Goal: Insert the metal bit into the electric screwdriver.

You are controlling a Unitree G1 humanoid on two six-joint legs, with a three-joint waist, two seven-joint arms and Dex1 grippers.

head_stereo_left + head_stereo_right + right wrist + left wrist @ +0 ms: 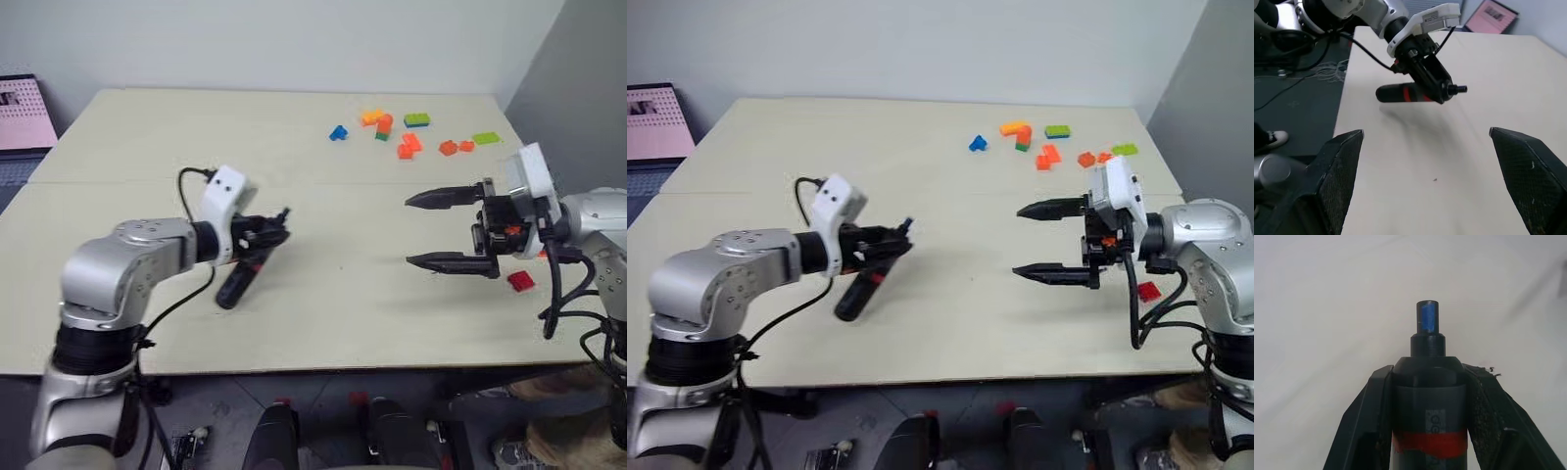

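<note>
- Left eye view: coloured toy bricks [407,132] lie scattered at the bench's [196,137] far side; one red brick [521,281] sits beside the right gripper [423,231], jaws wide, empty.
- Left wrist view: left gripper [1427,377] jaws clamp the electric screwdriver [1428,396] above the bench; label unreadable.
- Right wrist view: pink screen [1493,14] beyond the bench.

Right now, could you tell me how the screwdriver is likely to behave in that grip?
The screwdriver looks rigid, so it probably won't flex. Its round, smooth body might twist between the left gripper's fingers. Its long rear end overhangs, so it could sag.
</note>
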